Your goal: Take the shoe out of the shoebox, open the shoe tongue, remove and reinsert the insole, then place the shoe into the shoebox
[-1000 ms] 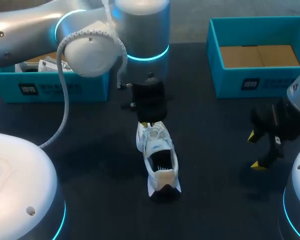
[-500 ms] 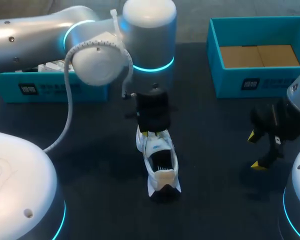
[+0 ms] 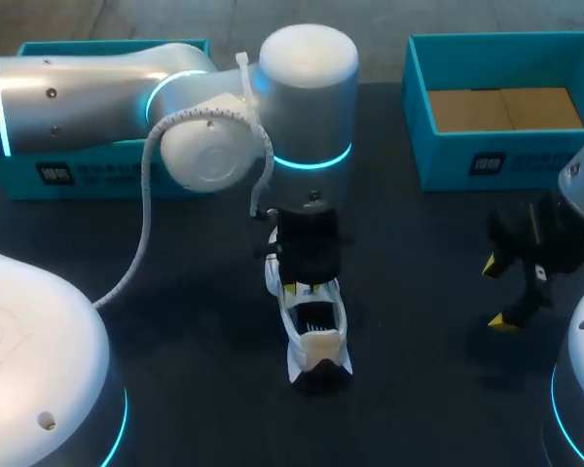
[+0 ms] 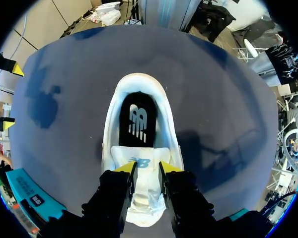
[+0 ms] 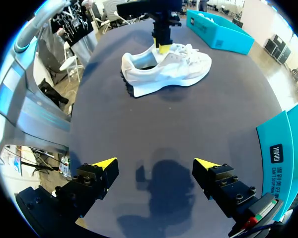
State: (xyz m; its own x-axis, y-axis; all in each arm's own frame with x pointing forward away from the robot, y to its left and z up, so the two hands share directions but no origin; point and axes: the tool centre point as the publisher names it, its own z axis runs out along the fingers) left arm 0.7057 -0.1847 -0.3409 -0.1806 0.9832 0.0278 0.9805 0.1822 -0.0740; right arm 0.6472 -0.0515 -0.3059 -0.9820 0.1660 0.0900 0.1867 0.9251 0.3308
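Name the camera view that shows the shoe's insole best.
Left wrist view: it looks straight down into the shoe, so the black insole lies open ahead of the jaws, which pinch the tongue. Head view shows only a dark sliver of it. Right wrist view sees the shoe side-on; insole hidden.

The counter [image 3: 175,321] beneath me is dark and plain; at the counter's far left corner stands a teal bin [image 3: 97,175], open-topped, with a small dark label on the wall facing the counter's middle; its contents are hidden.

Robotics lab: left arm [image 3: 78,83] and right arm [image 3: 582,175], blue-lit joints, dark table [image 3: 419,243], teal boxes [image 3: 540,161].
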